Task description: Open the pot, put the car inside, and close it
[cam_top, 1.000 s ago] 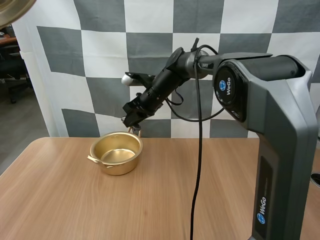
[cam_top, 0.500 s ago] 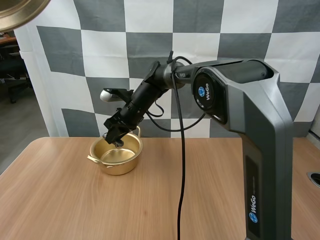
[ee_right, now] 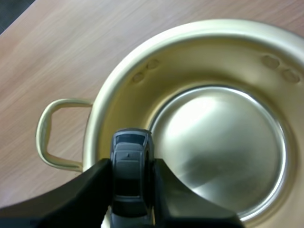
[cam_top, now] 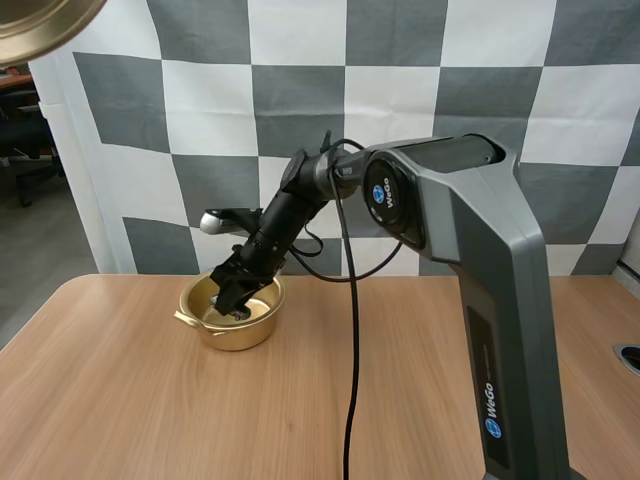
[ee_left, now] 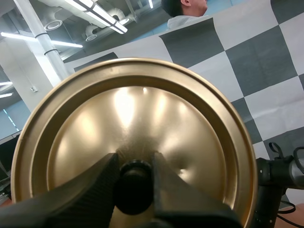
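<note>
While the right tool (cam_top: 236, 300) hangs low over the open pot (cam_top: 238, 338), its two fingers are pinched tight on the little grey car (ee_right: 129, 173). The car is just inside the pot's rim, on the side by the loop handle (ee_right: 52, 135). The shiny bottom lies below it and a bit more to the middle. The car's long side runs the same way as the fingers, so it points down into the pot.

The pot stands on the left part of the worktop (cam_top: 120, 400). The right arm is the one at the pot, so the drop looks like its job.

The left tool (ee_left: 135, 164) is high up on the far left. It is clamped on the black knob (ee_left: 134, 190) of the gold lid (ee_left: 142, 109).
</note>
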`<move>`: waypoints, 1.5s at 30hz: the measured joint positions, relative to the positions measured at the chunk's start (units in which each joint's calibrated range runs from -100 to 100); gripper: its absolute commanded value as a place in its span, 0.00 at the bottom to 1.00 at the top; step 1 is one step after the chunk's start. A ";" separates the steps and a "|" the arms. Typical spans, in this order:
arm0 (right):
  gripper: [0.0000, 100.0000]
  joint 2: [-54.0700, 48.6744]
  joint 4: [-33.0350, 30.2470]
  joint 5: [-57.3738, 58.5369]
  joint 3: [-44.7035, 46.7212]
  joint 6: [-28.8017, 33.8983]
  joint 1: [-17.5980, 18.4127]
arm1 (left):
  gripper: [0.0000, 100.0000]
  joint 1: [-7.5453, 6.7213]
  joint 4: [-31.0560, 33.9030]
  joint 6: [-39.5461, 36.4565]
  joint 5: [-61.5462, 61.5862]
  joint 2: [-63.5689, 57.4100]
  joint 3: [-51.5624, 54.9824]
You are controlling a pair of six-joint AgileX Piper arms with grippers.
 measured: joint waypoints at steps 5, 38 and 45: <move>0.00 1.35 -0.41 0.00 -0.13 -0.66 0.00 | 0.00 0.00 -0.12 0.00 0.00 0.00 0.00; 0.00 10.49 -2.33 0.06 -10.26 0.32 0.08 | 0.00 0.00 -2.40 -0.79 0.00 -0.63 0.00; 0.00 10.49 -2.23 0.06 -10.26 1.49 0.08 | 0.00 0.00 -2.40 -0.79 0.00 -0.63 0.00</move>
